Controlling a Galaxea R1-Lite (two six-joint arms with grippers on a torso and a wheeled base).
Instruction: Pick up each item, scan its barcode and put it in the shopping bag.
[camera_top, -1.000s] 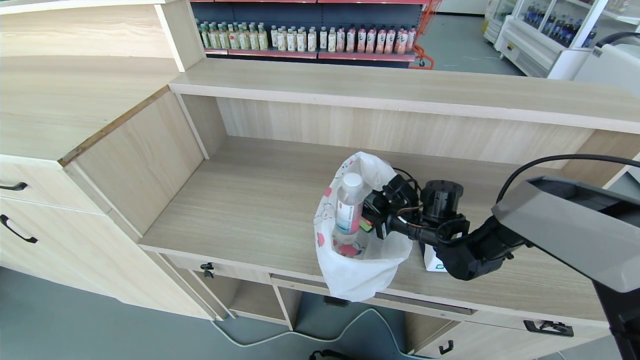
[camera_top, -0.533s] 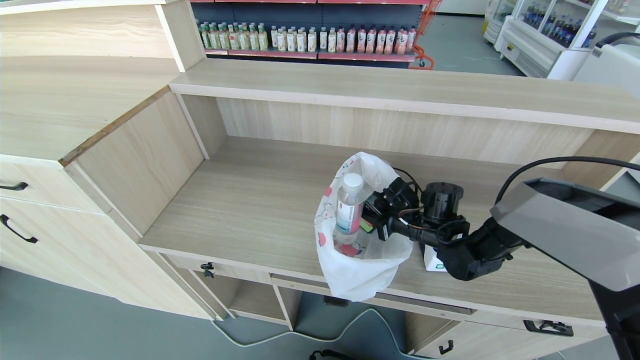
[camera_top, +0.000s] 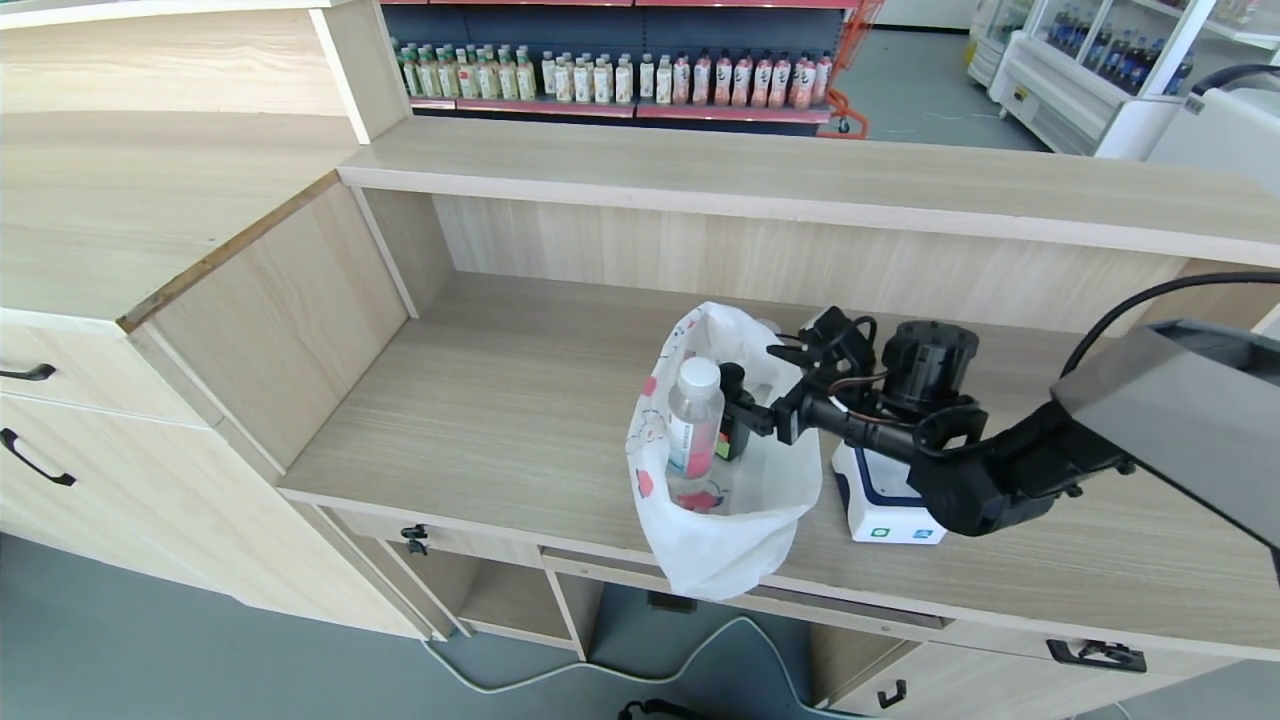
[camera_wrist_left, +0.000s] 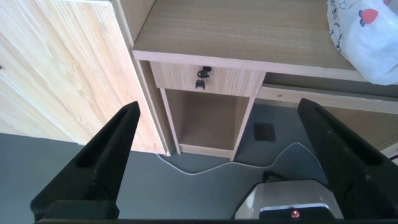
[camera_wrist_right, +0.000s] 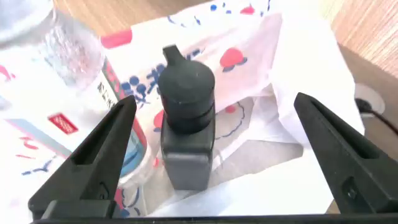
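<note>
The wooden counter (camera_top: 520, 420) and the head camera have not shifted, but the right arm has drawn up and back toward the right of the frame. That carried the right gripper (camera_top: 766, 386) out of the mouth of the shopping bag (camera_top: 720, 540), where it was sunk a second ago. Its fingers now stand spread wide with nothing held between them, over the bag's open mouth near the middle of the head view. The bag sits at the counter's front edge, lower centre, its top a little reshaped by the withdrawal. The white barcode scanner (camera_top: 885, 500), mostly covered by the arm before, now shows plainly just right of the bag. Inside the bag the clear water bottle (camera_top: 693, 420) has settled slightly lower and leans a little. Beside it stands the dark black-capped bottle (camera_top: 732, 428), upright and free of the fingers. This looks like a finished drop: that item seems bagged and released. The left gripper (camera_wrist_left: 219, 109) hangs open and empty over the floor below the counter's front. I would judge the right arm free to go for another item, if any remains.
</note>
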